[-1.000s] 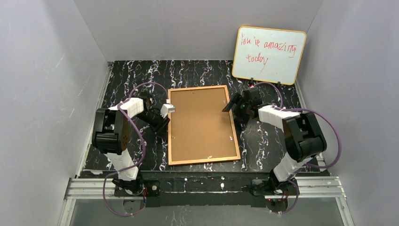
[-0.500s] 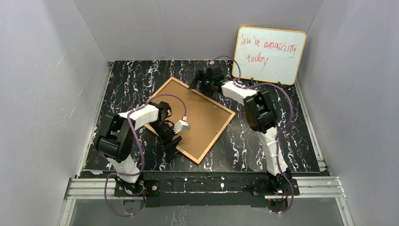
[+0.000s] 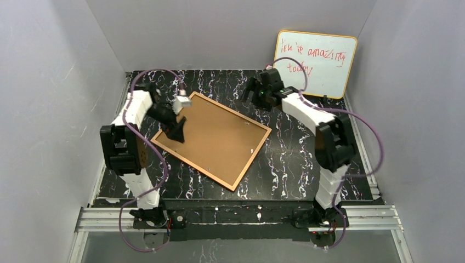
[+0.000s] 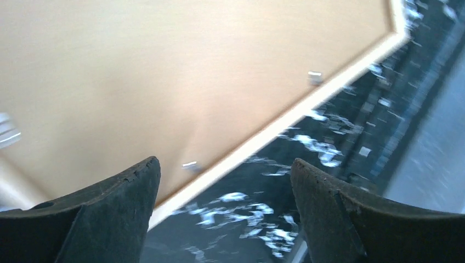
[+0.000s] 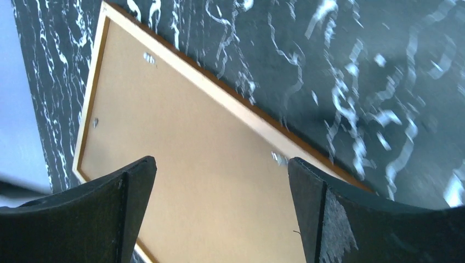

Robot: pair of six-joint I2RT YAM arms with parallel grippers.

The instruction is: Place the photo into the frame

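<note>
Looking down from the top camera, I see the frame (image 3: 211, 139) lying back-up and skewed on the counter (image 3: 296, 164). My left end effector (image 3: 178, 133) hangs over the frame's left corner. My right end effector (image 3: 249, 94) hovers off the frame's far edge, not touching it. The whiteboard (image 3: 315, 63) leans well beyond the frame's far right side. The photo isn't in any view, so I can't say where it is.

Over to the left wrist: my fingers (image 4: 109, 213) are spread wide with nothing between them. Below them run the frame's brown backing board (image 4: 164, 71) and one pale rail. Small metal tabs (image 4: 314, 76) sit along that rail.

Now the right wrist: this end effector is released too, fingers apart and empty. It looks down on the backing board near the frame's corner, with more tabs by the rim.

My read is that I'm at the opening step, because the back is seated in the frame. Next I need one fingertip lowered onto a tab to swing it clear. The other arm should pin the frame, since it looks likely to slide on this counter.
</note>
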